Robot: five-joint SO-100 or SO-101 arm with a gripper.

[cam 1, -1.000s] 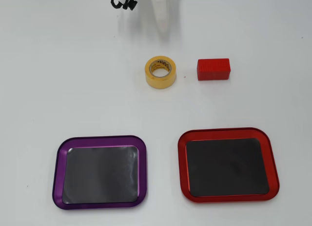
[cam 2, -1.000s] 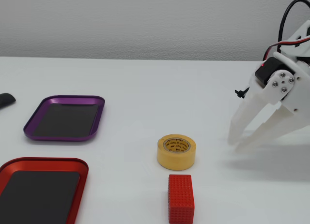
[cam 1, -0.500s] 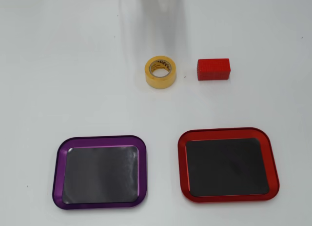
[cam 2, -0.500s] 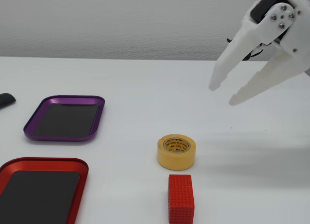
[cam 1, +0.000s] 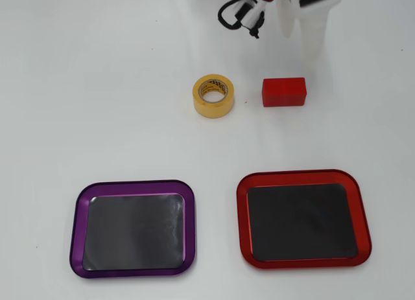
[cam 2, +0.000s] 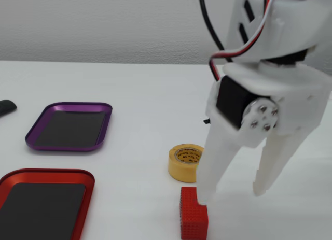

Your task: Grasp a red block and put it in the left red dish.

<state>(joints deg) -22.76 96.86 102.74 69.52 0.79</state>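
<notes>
The red block (cam 1: 283, 92) lies on the white table to the right of a yellow tape roll (cam 1: 213, 95); in the fixed view the block (cam 2: 193, 219) sits at the bottom edge, just in front of the roll (cam 2: 187, 162). My white gripper (cam 1: 301, 37) hangs open at the top of the overhead view, just beyond the block's far side. In the fixed view the gripper (cam 2: 233, 194) points down, its left fingertip close over the block's far end and nothing between the fingers. The red dish (cam 1: 243, 216) lies at the lower right overhead and at the lower left (cam 2: 46, 172) in the fixed view.
A purple-rimmed tray (cam 1: 76, 229) lies beside the red dish; in the fixed view it (cam 2: 67, 147) sits behind the dish. A small dark object (cam 2: 6, 106) shows at the left edge. Black cables (cam 1: 237, 11) hang by the arm.
The gripper has swung from the right toward the camera, and now stands with open fingers just behind the red block. Block, tape and trays have not moved.
</notes>
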